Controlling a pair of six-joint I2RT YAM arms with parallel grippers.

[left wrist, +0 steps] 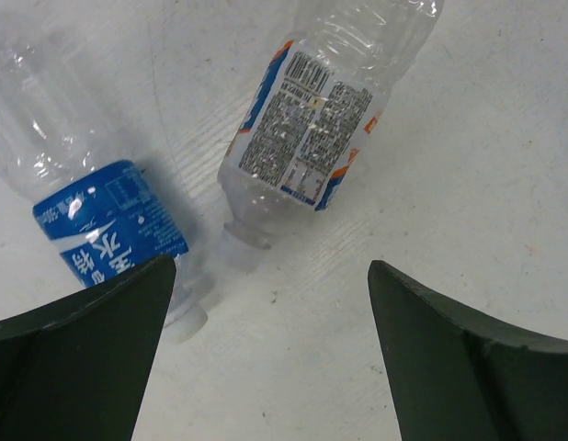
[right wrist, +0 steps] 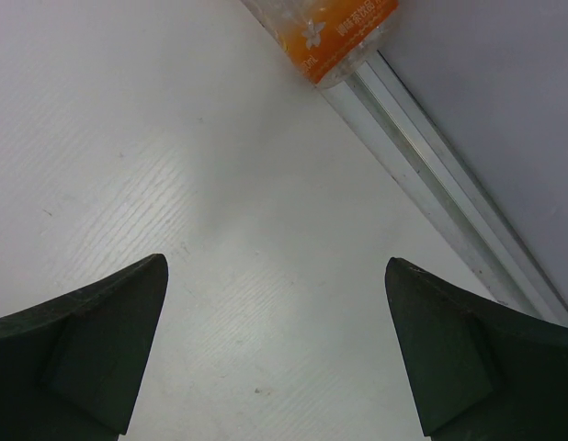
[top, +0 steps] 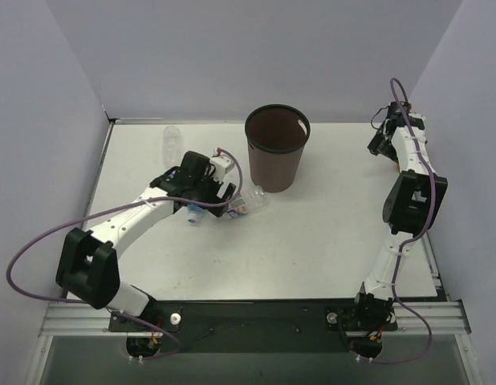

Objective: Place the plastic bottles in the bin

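My left pincer (left wrist: 275, 358) is released and holds nothing. It hangs over two clear bottles lying on the counter (left wrist: 486, 184), their necks pointing toward my fingers. The blue-label bottle (left wrist: 109, 225) is beside my left finger, and the white-red-blue bottle (left wrist: 307, 129) is just next to it, on the side of the bin (top: 276, 170). The bin is brown and stands upright nearby. The unlabelled bottle (top: 173, 144) lies toward the far left corner. My right pincer (right wrist: 275, 354) is released too. The orange bottle (right wrist: 344, 32) lies against the metal rail (right wrist: 422, 156).
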